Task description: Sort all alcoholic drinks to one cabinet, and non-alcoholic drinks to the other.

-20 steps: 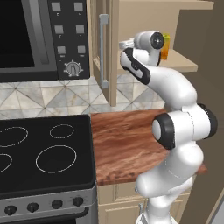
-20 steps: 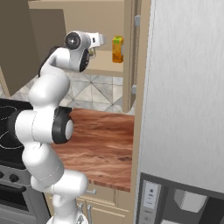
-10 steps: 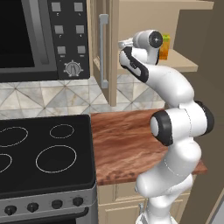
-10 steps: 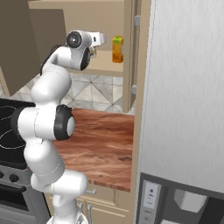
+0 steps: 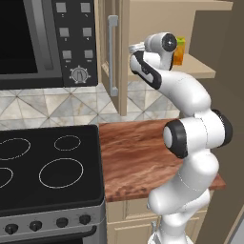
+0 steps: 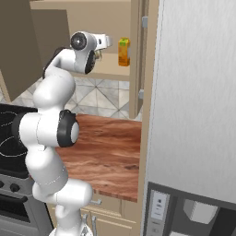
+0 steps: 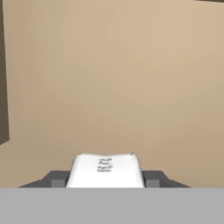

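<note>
In the hand view my gripper (image 7: 105, 178) is shut on the small white-cream carton (image 7: 106, 169), which sits between the two dark fingertips (image 7: 57, 178) and faces a tan cabinet wall. The base views show the arm raised, with the gripper (image 5: 136, 46) (image 6: 106, 41) at the height of the pale shelf (image 5: 202, 70) (image 6: 108, 71) of an open tan wall cabinet. The orange-yellow carton (image 5: 179, 51) (image 6: 123, 51) stands upright on that shelf, just to the right of the hand. No bottles are in view.
The cabinet's open door with its grey bar handle (image 5: 113, 55) stands left of the hand. A microwave (image 5: 43, 43) hangs over the black stove (image 5: 47, 164). A wooden counter (image 5: 136, 152) lies below, with a tall grey fridge (image 6: 198, 106) to the right.
The hand has shifted slightly at shelf height, with the white carton still in its grip. The orange-yellow carton has not moved.
</note>
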{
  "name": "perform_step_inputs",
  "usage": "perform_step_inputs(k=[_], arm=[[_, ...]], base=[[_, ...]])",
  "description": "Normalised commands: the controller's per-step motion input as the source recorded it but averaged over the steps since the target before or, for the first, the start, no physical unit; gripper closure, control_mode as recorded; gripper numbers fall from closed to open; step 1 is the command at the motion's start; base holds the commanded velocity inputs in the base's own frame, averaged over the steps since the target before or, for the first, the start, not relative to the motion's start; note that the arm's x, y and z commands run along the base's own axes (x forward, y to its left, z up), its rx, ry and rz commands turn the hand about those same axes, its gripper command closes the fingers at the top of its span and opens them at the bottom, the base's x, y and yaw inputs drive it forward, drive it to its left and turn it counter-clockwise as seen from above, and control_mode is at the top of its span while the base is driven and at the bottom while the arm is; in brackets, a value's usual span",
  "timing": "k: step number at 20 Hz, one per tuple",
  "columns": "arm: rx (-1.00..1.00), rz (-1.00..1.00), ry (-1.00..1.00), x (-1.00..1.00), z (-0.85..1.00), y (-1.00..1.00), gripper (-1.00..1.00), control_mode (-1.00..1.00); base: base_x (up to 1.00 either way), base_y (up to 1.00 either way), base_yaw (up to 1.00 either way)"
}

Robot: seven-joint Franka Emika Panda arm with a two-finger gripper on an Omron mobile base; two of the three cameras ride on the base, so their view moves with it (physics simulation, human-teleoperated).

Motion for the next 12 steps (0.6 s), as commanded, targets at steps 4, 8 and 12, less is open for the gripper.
perform_step_inputs(k=[4,8,12], arm=[[0.00,0.00,0.00,0.04,-0.32,0.00,1.00,-1.00],[0.00,0.00,0.00,0.03,-0.35,0.00,1.00,-1.00],[0.02,0.00,0.00,0.03,-0.24,0.00,1.00,-1.00]], base=[[0.00,0.00,0.00],[0.00,0.00,0.00],[0.00,0.00,0.00]])
